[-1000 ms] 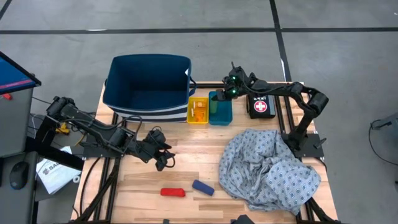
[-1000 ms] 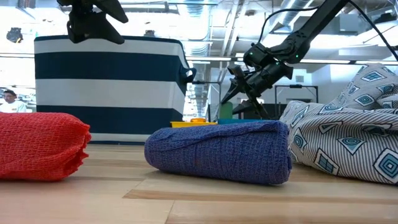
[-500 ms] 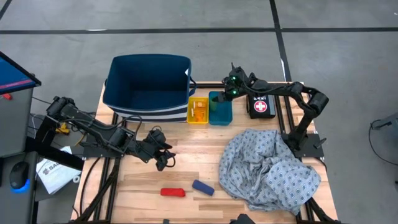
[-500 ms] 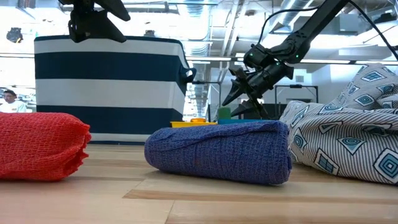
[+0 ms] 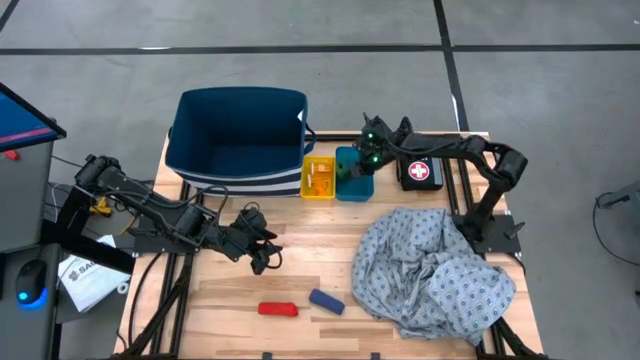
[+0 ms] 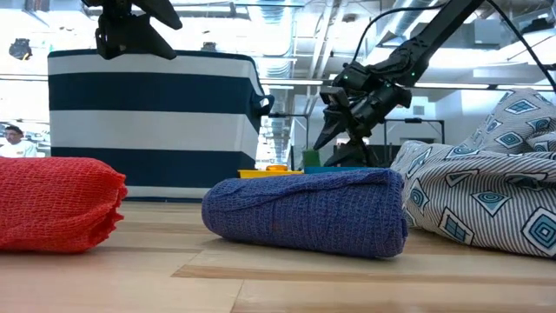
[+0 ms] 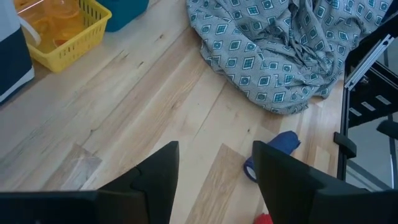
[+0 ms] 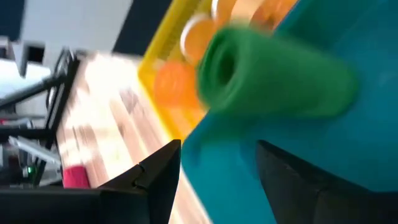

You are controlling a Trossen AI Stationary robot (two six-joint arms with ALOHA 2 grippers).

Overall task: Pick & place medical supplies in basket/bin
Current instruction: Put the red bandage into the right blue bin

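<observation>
The green roll (image 8: 273,81) stands on end in the teal tray (image 5: 357,187), free of any finger. My right gripper (image 8: 217,149) hovers open just above that tray (image 5: 362,158). Orange pill bottles (image 5: 320,180) lie in the yellow tray (image 7: 62,31) beside it. The red roll (image 5: 278,309) and blue roll (image 5: 326,301) rest on the table near its near edge. The dotted gown (image 5: 430,270) is heaped on the table's right half. My left gripper (image 7: 214,149) is open above bare wood left of centre (image 5: 268,252).
The navy striped basket (image 5: 240,140) stands at the far left, touching the yellow tray. A black pouch with a red-and-white cross (image 5: 421,172) sits right of the teal tray. Bare wood lies between the trays and the rolls. A person shows far off in the room (image 6: 12,139).
My right gripper has shifted slightly toward the table's near edge over the teal tray and turned a little at the wrist. The green roll has stayed in the tray.
</observation>
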